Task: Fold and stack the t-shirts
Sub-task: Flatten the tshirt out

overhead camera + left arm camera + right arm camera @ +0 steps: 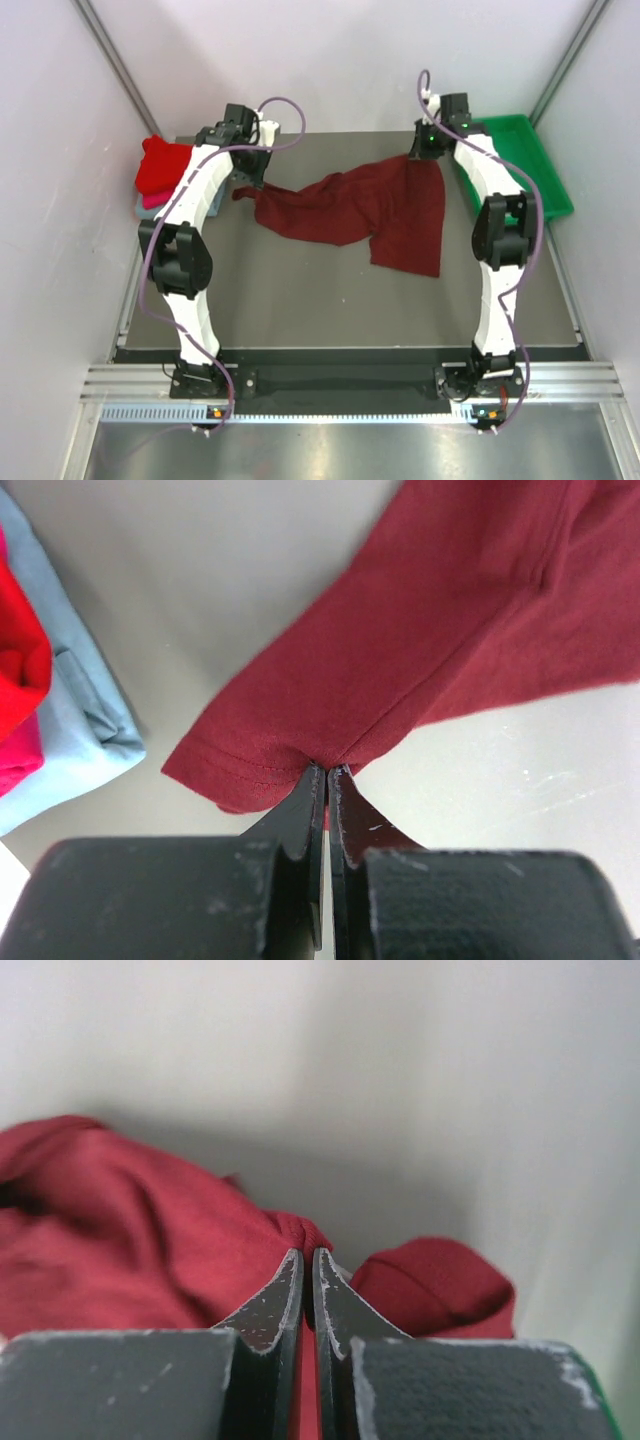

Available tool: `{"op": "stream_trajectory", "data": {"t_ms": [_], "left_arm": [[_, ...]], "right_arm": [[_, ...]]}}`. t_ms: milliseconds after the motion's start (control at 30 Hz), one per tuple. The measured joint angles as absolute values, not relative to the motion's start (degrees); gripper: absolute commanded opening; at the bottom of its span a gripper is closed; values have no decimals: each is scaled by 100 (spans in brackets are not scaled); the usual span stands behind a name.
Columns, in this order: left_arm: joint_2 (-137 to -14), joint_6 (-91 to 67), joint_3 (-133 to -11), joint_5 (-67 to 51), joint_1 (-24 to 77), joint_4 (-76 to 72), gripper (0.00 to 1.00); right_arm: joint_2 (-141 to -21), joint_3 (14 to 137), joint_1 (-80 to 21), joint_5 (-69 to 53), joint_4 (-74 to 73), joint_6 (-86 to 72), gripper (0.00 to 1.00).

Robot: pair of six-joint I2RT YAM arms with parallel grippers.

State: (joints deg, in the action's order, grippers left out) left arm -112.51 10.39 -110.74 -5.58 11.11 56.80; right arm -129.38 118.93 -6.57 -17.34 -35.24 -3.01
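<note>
One wide grey table [300, 300] holds it all; the dark red shirt [360, 205] lies spread and wrinkly across its far half, not folded yet, so I think most of its work is left; it looks soft and floppy, with a stitched hem; the green tray [545, 180] sits at the far right, hard and shiny; the pile [160, 175] at the far left looks done, red shirt [163, 162] on top, pink shirt [12, 765] under it, blue shirt [80, 710] lowest, all folded; the left claw [327, 772] pinches the sleeve hem; the right claw [308, 1258] pinches a bunched bit of the same dark red shirt.
</note>
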Motion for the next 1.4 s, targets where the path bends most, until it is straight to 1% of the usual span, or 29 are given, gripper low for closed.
{"op": "stream_trajectory", "data": {"t_ms": [100,133,233,300,333,400,433,533,633,767,867,967,1200,1400], "left_arm": [[-11251,1039,-11089,-733,1092,5664,0],[-11251,1039,-11089,-797,1092,5651,0],[-11236,1044,-11087,-965,1092,5605,0],[-11198,1046,-11067,-1050,1092,5546,0],[-11166,1048,-11045,-1092,1094,5524,0],[-11104,1048,-11010,-1140,1092,5505,0],[-11089,1048,-11006,-1164,1092,5502,0],[-11076,1046,-11004,-1212,1092,5483,0],[-11076,1044,-11004,-1225,1092,5485,0],[-11076,1022,-11004,-1221,1092,5485,0],[-11076,989,-11004,-1216,1092,5487,0],[-11076,950,-11004,-1212,1092,5487,0],[-11076,897,-11004,-1118,1092,5492,0],[-11078,888,-11004,-1068,1092,5492,0]], "right_arm": [[-12248,11688,-676,-1741,-3610,-226,0],[-11852,11415,-696,-1752,-3577,-217,0],[-10278,9898,-849,-1809,-3586,-244,0],[-9321,8873,-1155,-1833,-3732,-255,0],[-8884,8348,-1428,-1850,-3776,-257,13],[-8259,7317,-2025,-2032,-3922,-322,42],[-8145,6910,-2279,-2174,-4005,-314,61],[-8392,6309,-2484,-2362,-4388,-360,75],[-9017,6654,-2097,-2357,-4480,-386,76],[-9913,8119,-1511,-2213,-4195,-408,75],[-10298,8812,-1236,-2112,-3868,-408,74],[-10510,8958,-1131,-2071,-3708,-405,72],[-11229,9041,-1129,-2058,-3673,-314,65],[-11699,9465,-1070,-1817,-3684,-10,59]]}}
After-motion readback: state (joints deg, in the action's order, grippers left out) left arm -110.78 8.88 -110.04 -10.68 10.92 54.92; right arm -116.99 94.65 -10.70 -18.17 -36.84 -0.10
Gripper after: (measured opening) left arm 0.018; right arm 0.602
